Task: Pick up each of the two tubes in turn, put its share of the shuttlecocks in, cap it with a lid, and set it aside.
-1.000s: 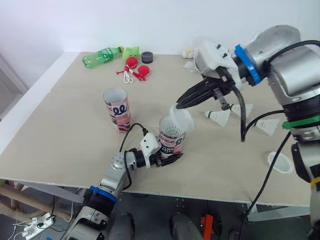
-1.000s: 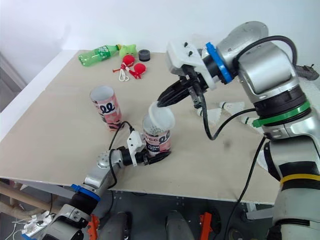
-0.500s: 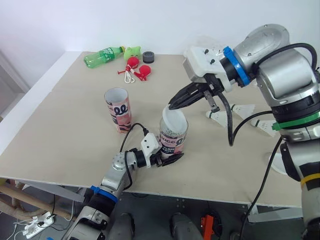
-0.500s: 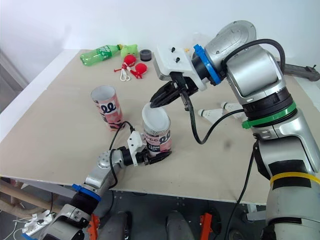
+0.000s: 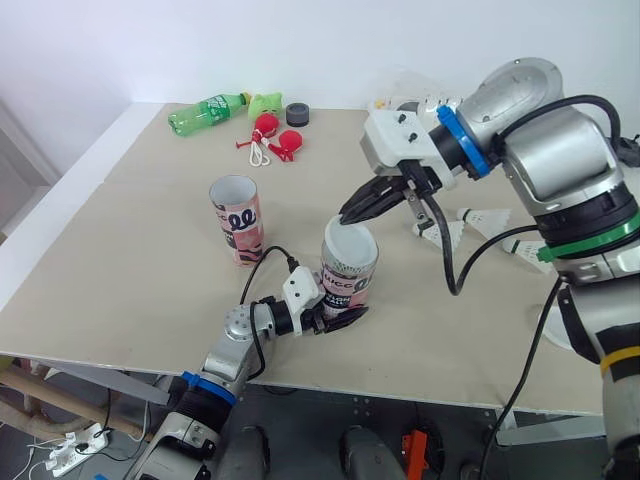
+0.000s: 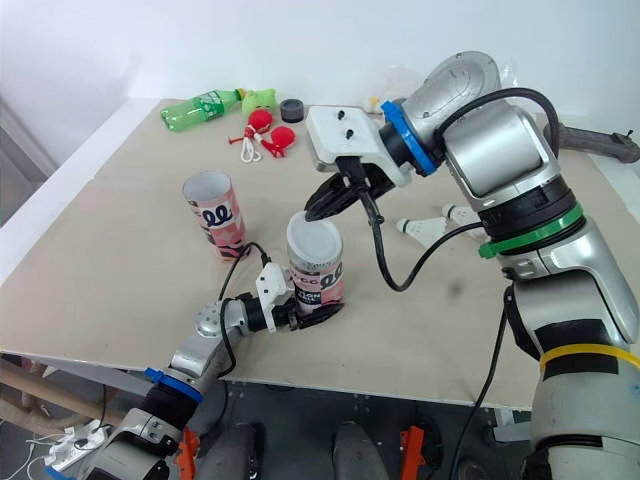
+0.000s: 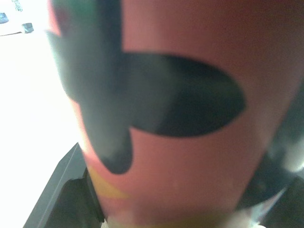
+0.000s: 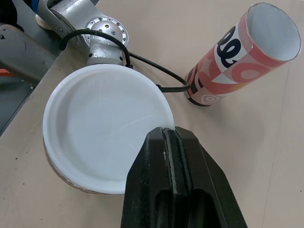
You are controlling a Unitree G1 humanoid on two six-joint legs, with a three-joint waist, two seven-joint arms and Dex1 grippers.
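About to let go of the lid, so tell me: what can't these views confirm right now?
- Shuttlecocks inside the held tube: the lid covers its mouth in the head and right wrist views.
- Lid seating at the pinched rim: right wrist view, hidden behind the right gripper.
- Left gripper contact with the tube: left wrist view, tube wall too close to tell.
- Bottom of the other tube: hidden by its own wall.

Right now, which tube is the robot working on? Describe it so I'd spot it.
Look at the near edge of the beige table, towards the middle. There the left gripper clasps a pink printed tube at its base. Unlike the open tube farther left, it has a white lid on top, pinched by the right gripper.
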